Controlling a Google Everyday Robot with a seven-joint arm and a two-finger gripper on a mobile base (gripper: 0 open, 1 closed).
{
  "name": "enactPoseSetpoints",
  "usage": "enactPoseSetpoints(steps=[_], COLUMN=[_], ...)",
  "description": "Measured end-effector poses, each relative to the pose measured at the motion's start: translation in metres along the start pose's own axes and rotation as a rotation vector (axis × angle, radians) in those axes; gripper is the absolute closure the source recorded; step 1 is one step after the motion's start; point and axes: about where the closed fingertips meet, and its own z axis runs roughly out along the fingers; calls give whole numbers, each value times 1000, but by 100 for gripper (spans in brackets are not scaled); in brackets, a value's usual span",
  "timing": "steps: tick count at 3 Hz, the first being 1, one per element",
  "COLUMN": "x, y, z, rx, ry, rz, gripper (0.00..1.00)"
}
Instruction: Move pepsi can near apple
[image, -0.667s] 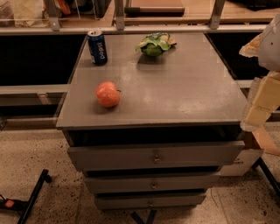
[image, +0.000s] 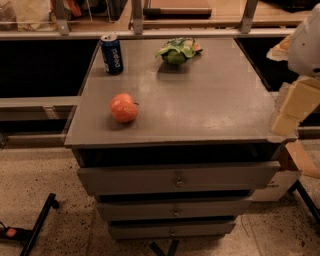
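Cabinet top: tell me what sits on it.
On the cabinet top: pepsi can back left, apple front left, green leafy item at the back; tool beside its right edge. Hidden: drawer contents.

Cream blocky tool (image: 292, 110) at right edge, white rounded arm (image: 307, 45).

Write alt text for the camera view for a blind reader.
A pepsi can stands upright at the back left of a grey cabinet top, apart from the apple near the front left. A green leafy item sits at the back; the gripper is at the frame's right edge.
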Motion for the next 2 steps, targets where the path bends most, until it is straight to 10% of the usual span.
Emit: enactPoseSetpoints(steps=[2], x=[-54], y=[-69], z=[29], rx=[17], ry=[-191], rz=[14], gripper=[0])
